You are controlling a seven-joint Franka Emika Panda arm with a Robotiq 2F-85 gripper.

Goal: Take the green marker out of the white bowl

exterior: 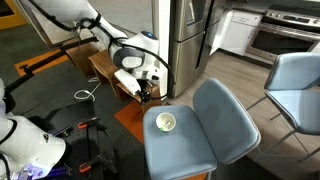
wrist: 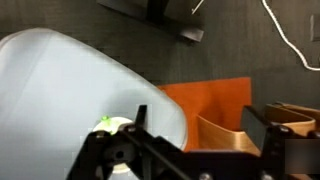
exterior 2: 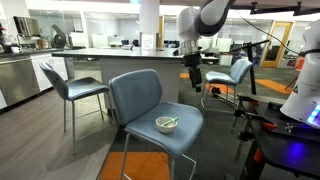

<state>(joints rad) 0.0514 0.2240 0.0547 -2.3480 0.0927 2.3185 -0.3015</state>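
The white bowl (exterior: 165, 122) sits on the blue-grey chair seat (exterior: 190, 145); it also shows in an exterior view (exterior 2: 166, 125). The green marker (exterior: 167, 122) lies inside it as a small pale yellowish-green shape. In the wrist view the bowl (wrist: 116, 127) and marker (wrist: 105, 122) peek out at the lower left, partly behind a gripper finger. My gripper (exterior: 146, 88) hangs open and empty in the air, above and to the side of the bowl, apart from it. Its fingers spread wide in the wrist view (wrist: 205, 135).
A wooden stool or side table (exterior: 110, 70) stands on an orange floor mat (wrist: 205, 100) under the gripper. The chair's backrest (exterior: 230, 115) rises beside the bowl. More blue chairs (exterior: 295, 85) (exterior 2: 75, 88) and a steel fridge (exterior: 190, 35) stand around. Cables (exterior: 85, 95) lie on the floor.
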